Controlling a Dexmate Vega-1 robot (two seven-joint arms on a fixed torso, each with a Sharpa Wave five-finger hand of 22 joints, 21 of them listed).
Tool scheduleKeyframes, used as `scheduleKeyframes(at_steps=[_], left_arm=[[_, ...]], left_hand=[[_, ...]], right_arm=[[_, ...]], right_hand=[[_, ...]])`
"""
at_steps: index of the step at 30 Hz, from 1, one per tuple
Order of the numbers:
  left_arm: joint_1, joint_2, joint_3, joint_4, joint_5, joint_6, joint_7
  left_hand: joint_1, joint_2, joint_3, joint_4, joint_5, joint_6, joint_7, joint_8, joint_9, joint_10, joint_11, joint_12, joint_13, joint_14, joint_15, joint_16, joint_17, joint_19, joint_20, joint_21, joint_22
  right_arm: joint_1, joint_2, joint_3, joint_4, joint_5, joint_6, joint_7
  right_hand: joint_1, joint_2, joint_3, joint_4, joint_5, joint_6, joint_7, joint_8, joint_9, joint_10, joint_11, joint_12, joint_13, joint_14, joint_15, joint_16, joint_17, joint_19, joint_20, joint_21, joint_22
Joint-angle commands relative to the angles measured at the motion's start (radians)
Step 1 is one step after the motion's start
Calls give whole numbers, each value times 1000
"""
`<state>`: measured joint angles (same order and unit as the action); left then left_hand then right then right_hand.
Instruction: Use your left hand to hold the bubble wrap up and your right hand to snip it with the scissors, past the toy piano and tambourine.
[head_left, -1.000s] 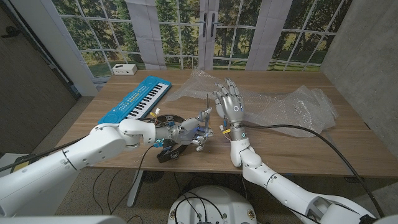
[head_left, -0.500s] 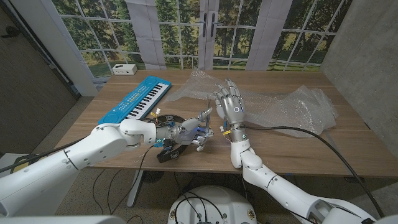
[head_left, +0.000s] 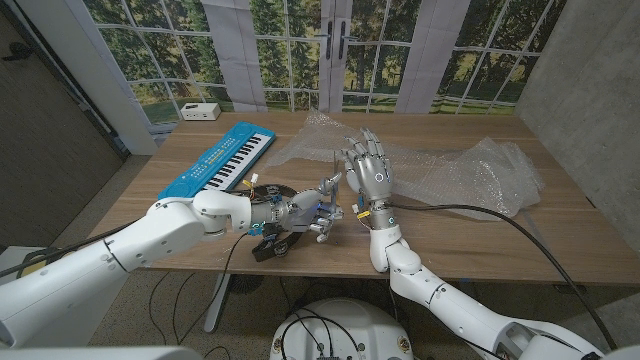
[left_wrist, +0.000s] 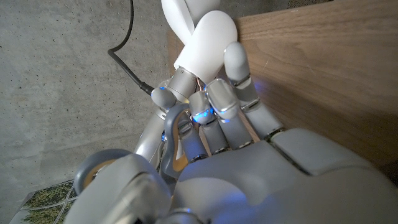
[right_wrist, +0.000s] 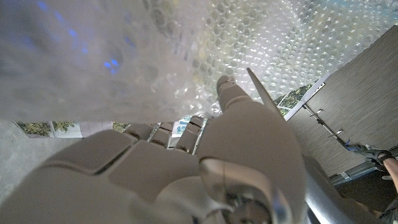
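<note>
The bubble wrap (head_left: 440, 165) lies spread across the far half of the counter (head_left: 470, 245), stretching from behind the toy piano (head_left: 220, 160) toward the robot's right. The right hand (head_left: 368, 172) stands upright at its near edge, fingers apart; a thin blade beside its thumb in the right wrist view belongs to the scissors, which the left hand holds. The left hand (head_left: 312, 205), fingers curled, sits just short of the wrap, which lies beyond it.

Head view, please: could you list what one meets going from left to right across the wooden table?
Toy piano → left hand, holding the scissors, whose blade stands up between the hands → right hand → the bubble wrap spreading out to the right.
</note>
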<state>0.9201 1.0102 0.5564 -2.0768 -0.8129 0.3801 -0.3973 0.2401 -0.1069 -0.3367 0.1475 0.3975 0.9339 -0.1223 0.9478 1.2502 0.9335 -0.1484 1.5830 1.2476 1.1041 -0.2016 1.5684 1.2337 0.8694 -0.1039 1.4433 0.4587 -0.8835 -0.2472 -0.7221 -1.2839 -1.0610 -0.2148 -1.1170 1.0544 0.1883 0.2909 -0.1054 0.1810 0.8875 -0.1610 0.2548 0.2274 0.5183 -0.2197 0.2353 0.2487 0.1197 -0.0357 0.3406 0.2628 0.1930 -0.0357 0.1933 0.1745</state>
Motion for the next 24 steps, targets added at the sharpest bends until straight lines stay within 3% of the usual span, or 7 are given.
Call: scheduleKeyframes(at_steps=[1,24], left_arm=[[-12,-14,11,13,3,-1,-14],[-14,-18,11,20,5,-8,-20]], left_hand=[[-2,7,-5,4,5,3,12,640,0,37,-43,4,3,4,0,4,5,3,-1,6,3],[-23,-4,-8,8,9,0,10,640,0,37,-44,4,3,3,0,5,5,3,1,6,0]], right_arm=[[-19,26,38,7,-28,13,0],[-28,1,18,-23,-23,9,0]], right_hand=[[10,-4,6,-1,2,3,11,3,1,13,1,3,5,6,-185,4,4,5,-8,8,2],[14,-5,9,0,2,5,11,4,-3,24,1,2,7,19,-185,13,7,8,-9,9,2]])
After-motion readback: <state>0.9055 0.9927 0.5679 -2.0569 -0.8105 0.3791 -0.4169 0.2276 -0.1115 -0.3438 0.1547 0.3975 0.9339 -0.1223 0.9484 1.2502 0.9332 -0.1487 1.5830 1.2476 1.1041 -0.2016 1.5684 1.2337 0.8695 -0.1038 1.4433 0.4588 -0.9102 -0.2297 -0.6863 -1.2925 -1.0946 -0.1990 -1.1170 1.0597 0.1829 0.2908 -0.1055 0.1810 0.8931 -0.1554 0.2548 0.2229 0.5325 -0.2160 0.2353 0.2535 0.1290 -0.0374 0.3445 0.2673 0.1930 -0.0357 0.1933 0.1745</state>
